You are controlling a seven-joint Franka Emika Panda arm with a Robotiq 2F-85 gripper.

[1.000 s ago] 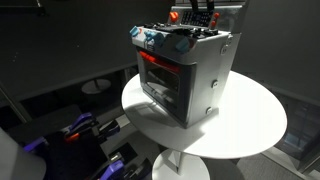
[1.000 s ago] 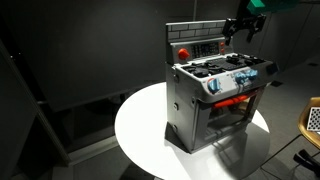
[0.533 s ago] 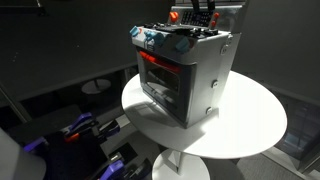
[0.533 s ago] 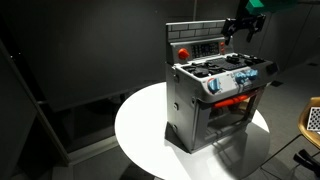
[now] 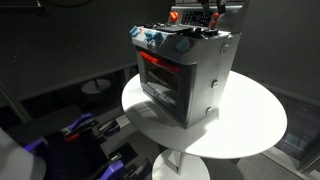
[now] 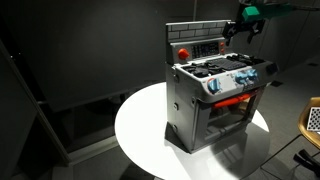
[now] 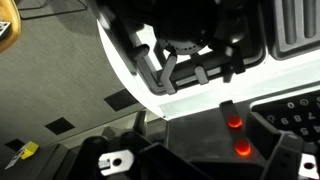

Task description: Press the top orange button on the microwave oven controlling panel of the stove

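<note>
**Gripper up at the stove's back panel**

The silver stove [image 6: 215,95] sits on a round white table [image 6: 140,130], red-orange handle across its oven door, in both exterior views. The room around it is dark, with dim walls, and the wrist view shows grey carpet floor [image 7: 60,90] past the table edge. A smaller round table [image 5: 97,86] lurks in the background. The control panel [image 6: 200,46] stands upright along the stove's rear edge, and the gripper [image 6: 243,30] hangs just beside its upper end, fingers spread with nothing between them. In the wrist view, two glowing orange buttons [image 7: 233,123] show between the dark fingers [image 7: 228,108].
</note>
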